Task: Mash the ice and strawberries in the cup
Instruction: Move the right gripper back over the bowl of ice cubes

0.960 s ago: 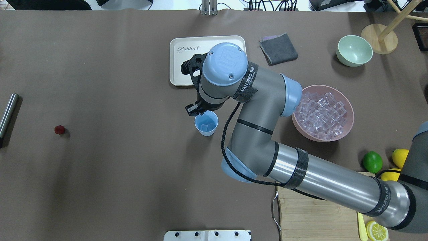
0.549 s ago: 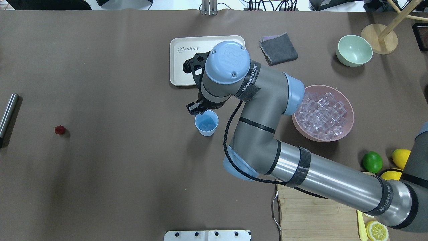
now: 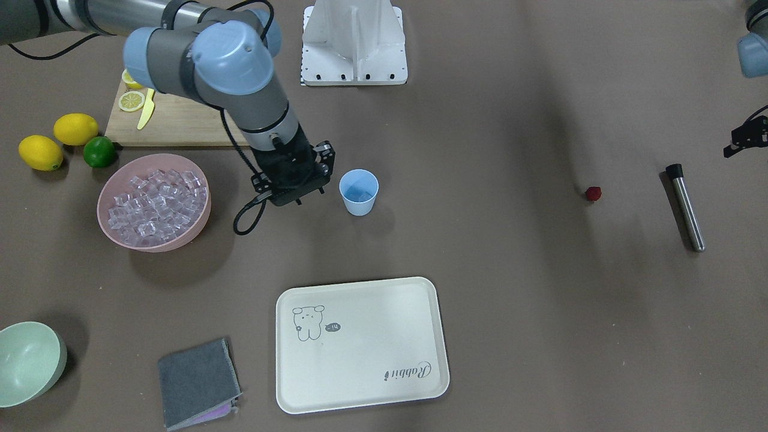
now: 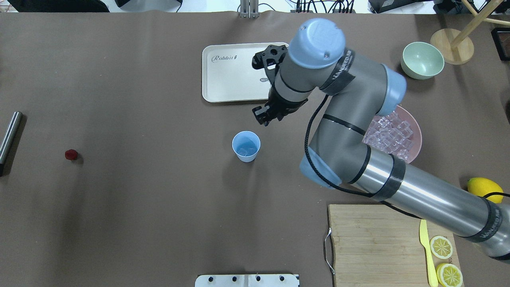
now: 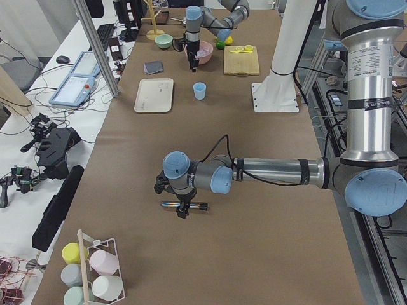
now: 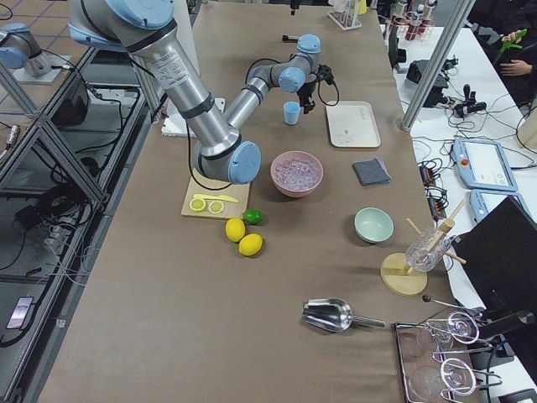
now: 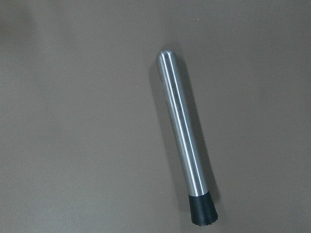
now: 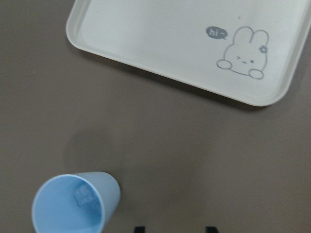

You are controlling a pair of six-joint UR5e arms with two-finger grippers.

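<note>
1. Two lemon slices [image 4: 441, 247] lie on the cutting board [image 4: 370, 243], nearest the robot.
2. Mid-table, the cup [image 4: 246, 146] stands upright with ice [image 4: 247, 150] at its bottom. The strawberry [image 4: 71, 154] lies well apart on the robot's left, near the steel muddler [image 7: 185, 141].
3. The left gripper [image 5: 182, 210] hangs over the muddler; whether its fingers are apart cannot be told.
4. Just beyond the cup, the right gripper [image 4: 263, 118] hovers with its fingers apart and empty.
5. The pink bowl [image 4: 416, 143], which holds more ice, and the tray [image 4: 223, 79] sit farther off.

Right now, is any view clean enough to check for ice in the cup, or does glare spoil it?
Right wrist view: sharp, evenly lit, a clear ice cube shows at the bottom of the cup. Overhead view: cube visible but faint, no glare. Front-facing view: interior unclear. Side views: cup too small to tell.
</note>
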